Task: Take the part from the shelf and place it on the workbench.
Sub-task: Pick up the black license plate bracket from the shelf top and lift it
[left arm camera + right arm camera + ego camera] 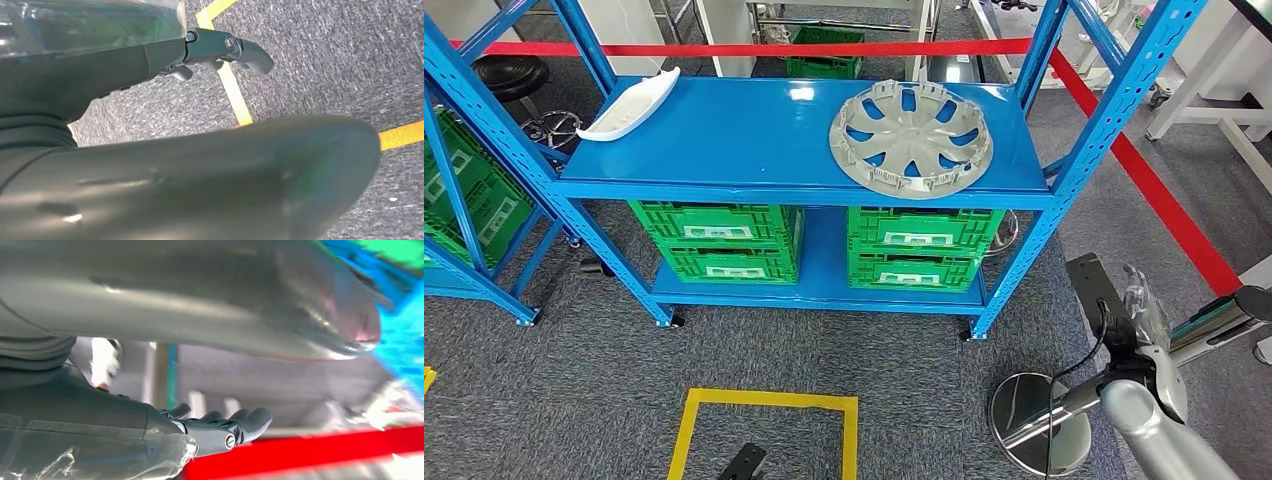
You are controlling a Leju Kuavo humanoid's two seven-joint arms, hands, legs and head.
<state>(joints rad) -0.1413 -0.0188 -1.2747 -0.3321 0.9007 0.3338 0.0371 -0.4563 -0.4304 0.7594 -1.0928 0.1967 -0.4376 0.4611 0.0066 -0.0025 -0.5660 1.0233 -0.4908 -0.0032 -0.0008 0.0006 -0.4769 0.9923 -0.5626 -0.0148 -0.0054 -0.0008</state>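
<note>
A grey wheel cover (911, 138) lies flat on the right half of the blue shelf's top board (754, 140). A white curved part (632, 105) lies at that board's far left corner. My right hand (1124, 310) is raised at the lower right, well short of the shelf and below the level of its top board. The right wrist view shows its fingers (225, 427) stretched out with nothing in them. My left hand (225, 47) hangs low over the grey carpet, fingers extended and holding nothing. A dark tip of it (742, 462) pokes in at the bottom edge of the head view.
Green crates (724, 240) (919, 245) fill the lower shelf. A yellow tape square (769, 430) marks the carpet in front. A chrome stool base (1039, 420) stands by my right arm. Red barrier tape (1164, 205) runs along the right. Another blue rack (464, 200) stands at left.
</note>
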